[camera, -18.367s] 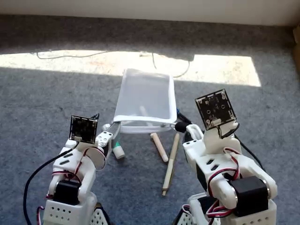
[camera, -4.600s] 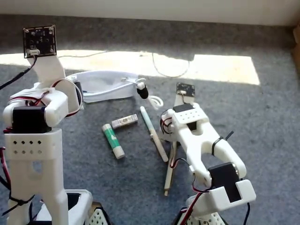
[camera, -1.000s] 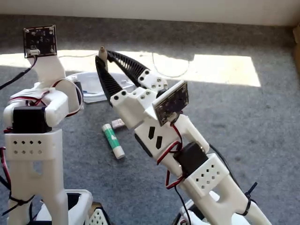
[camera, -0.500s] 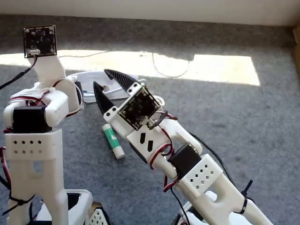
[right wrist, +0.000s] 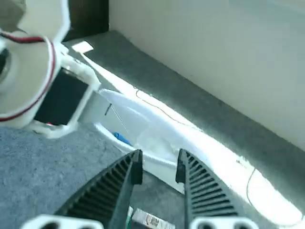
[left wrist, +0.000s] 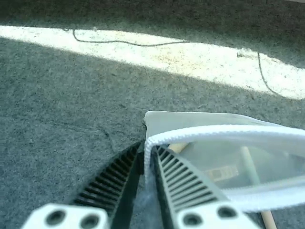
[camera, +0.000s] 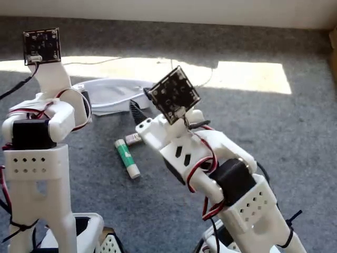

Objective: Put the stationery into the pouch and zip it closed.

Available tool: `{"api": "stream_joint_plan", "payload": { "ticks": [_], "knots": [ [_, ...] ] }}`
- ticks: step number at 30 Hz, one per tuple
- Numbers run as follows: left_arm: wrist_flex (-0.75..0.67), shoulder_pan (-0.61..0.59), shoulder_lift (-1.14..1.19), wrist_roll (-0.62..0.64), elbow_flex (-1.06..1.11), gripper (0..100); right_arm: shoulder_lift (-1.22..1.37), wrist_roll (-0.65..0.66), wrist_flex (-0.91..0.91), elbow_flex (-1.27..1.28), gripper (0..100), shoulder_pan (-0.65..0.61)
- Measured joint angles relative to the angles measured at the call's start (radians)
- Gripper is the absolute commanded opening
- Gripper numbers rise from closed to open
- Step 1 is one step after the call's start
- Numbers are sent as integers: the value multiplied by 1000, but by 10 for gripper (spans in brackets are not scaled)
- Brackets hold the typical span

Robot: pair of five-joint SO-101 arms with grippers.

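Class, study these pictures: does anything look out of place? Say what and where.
Two items lie on the carpet outside the pouch: a green-and-white tube and a small white piece beside it. The left gripper pinches the pouch's rim.

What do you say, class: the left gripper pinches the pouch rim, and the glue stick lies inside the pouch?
No: the glue stick lies on the carpet, outside the pouch, as the high view shows. The left gripper does pinch its rim.
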Motion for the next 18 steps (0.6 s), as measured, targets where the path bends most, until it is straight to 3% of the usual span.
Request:
{"api": "stream_joint_plan", "payload": {
  "ticks": [7,18],
  "knots": [
    [-3,-11,0,0,0,7,2,-43,267,-52,119,91],
    [-3,-75,2,0,-8,7,0,-51,206,175,119,157]
  ]
}}
